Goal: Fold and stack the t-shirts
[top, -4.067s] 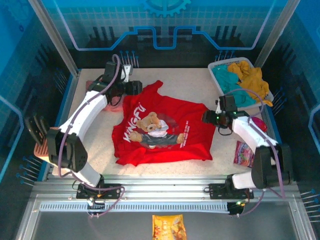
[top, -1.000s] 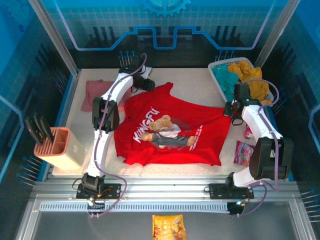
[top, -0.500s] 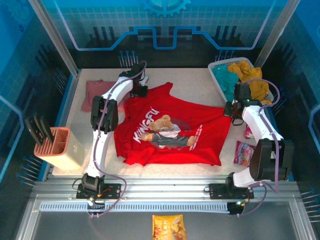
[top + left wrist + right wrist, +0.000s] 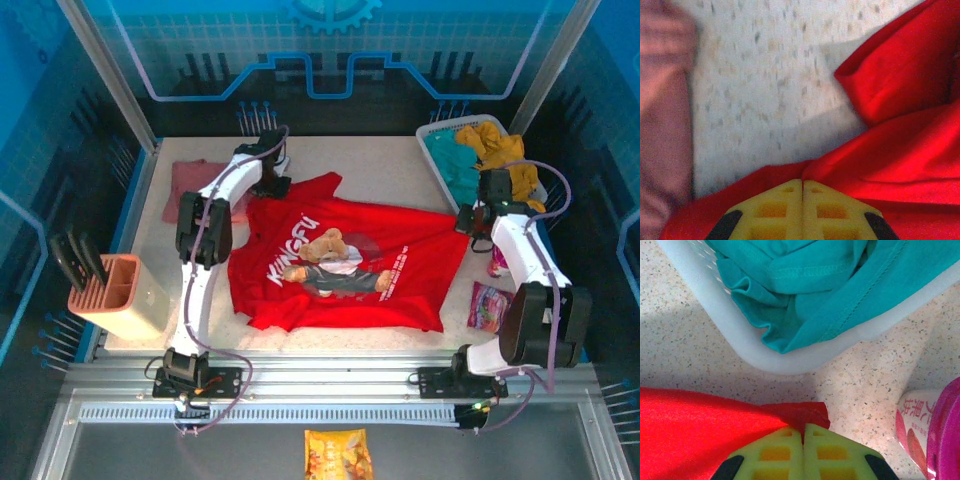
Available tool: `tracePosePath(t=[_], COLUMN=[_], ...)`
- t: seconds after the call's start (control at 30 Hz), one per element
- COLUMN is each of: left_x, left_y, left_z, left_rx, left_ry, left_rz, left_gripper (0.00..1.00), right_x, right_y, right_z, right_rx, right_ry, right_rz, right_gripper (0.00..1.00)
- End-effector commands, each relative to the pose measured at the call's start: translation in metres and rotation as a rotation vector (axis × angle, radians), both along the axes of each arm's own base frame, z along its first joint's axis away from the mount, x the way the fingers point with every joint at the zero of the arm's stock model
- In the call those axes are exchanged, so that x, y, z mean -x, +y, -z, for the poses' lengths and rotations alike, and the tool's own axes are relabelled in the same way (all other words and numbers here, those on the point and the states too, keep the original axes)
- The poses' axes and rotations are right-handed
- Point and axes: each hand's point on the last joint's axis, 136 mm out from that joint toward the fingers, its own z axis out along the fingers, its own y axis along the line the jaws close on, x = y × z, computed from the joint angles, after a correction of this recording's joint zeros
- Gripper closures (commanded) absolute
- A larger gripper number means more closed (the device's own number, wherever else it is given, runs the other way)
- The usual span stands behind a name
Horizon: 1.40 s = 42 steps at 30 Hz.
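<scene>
- Pale speckled tabletop (image 4: 390, 170), evenly lit.
- Blue back wall (image 4: 200, 50) with a fine grid pattern and a gear emblem (image 4: 330, 10).
- Grey metal rails (image 4: 330, 385) along the table's near edge.

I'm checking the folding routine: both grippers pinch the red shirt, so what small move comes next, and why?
Probably draw the left gripper and right gripper slightly apart to tauten the cloth. Both are shut on the far edge of the red t-shirt, which lies skewed and creased, not flat enough to fold.
</scene>
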Motion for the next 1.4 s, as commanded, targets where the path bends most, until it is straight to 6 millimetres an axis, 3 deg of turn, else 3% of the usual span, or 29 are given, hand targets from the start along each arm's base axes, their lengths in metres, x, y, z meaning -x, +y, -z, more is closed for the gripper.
tracePosePath(t=[0.0, 0.03, 0.1, 0.23, 0.33, 0.5, 0.63, 0.73, 0.9, 1.37], left_x=[0.024, 0.026, 0.022, -0.001, -0.024, -0.048, -0.047, -0.044, -0.043, -0.047], left_y=[-0.012, -0.015, -0.015, -0.008, -0.015, -0.026, -0.033, -0.037, -0.043, -0.048], left_z=[-0.024, -0.024, -0.027, -0.046, -0.057, -0.056, -0.041, -0.029, -0.011, 0.013], left_rx=[0.04, 0.051, 0.077, 0.127, 0.193, 0.241, 0.282, 0.303, 0.3, 0.258], left_ry=[0.047, 0.065, 0.06, 0.029, -0.01, -0.072, -0.041, -0.013, 0.007, 0.003], left_rz=[0.017, 0.014, -0.008, -0.065, -0.061, -0.039, -0.026, -0.034, -0.05, -0.179], left_gripper=[0.78, 0.52, 0.46, 0.48, 0.49, 0.58, 0.61, 0.56, 0.56, 0.67], right_x=[0.004, 0.003, 0.001, 0.0, -0.002, -0.005, -0.005, -0.007, -0.009, -0.007], right_y=[-0.005, -0.005, -0.003, 0.0, 0.002, 0.008, 0.011, 0.015, 0.019, 0.024], right_z=[-0.005, -0.003, -0.001, -0.001, 0.001, 0.003, 0.003, 0.003, 0.0, 0.002], right_rx=[0.006, 0.001, -0.009, -0.022, -0.026, -0.035, -0.03, -0.03, -0.028, -0.018], right_ry=[-0.002, 0.0, 0.001, -0.003, -0.003, 0.004, 0.003, 0.007, 0.004, 0.012], right_rz=[0.015, 0.013, 0.007, -0.006, -0.014, -0.038, -0.049, -0.058, -0.069, -0.089], right_gripper=[1.0, 1.0, 1.0, 1.0, 1.0, 1.0, 1.0, 1.0, 1.0, 1.0])
